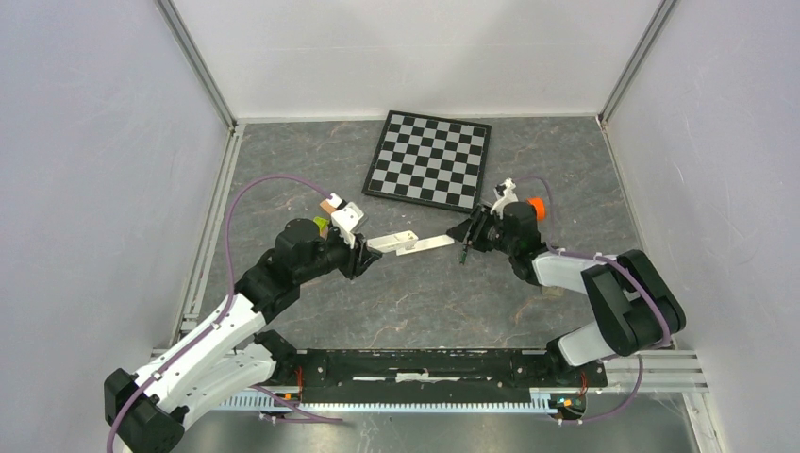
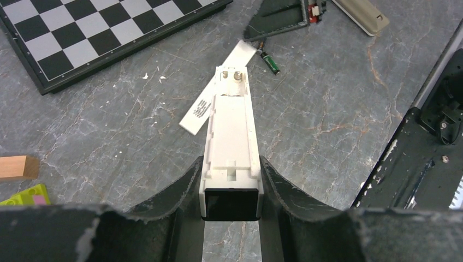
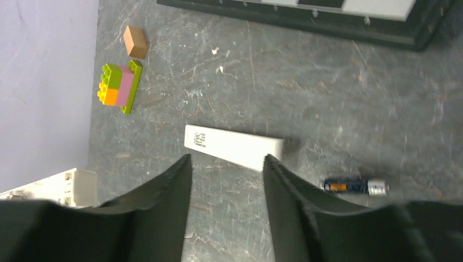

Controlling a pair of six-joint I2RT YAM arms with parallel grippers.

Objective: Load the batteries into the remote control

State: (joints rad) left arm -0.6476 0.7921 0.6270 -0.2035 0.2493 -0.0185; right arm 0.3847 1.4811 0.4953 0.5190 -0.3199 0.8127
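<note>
My left jaws clamp the remote control (image 2: 229, 147), its recess (image 2: 232, 112) bare; right jaws gape empty near a battery (image 3: 355, 186) lying on the table (image 3: 327, 98). Nothing loaded yet.

small print on white cover (image 3: 233, 146), too blurred to read

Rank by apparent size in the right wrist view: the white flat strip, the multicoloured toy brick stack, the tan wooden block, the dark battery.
1. White flat strip.
2. Multicoloured toy brick stack.
3-4. Dark battery, longer but slimmer, and tan wooden block: too close to rank.
</note>
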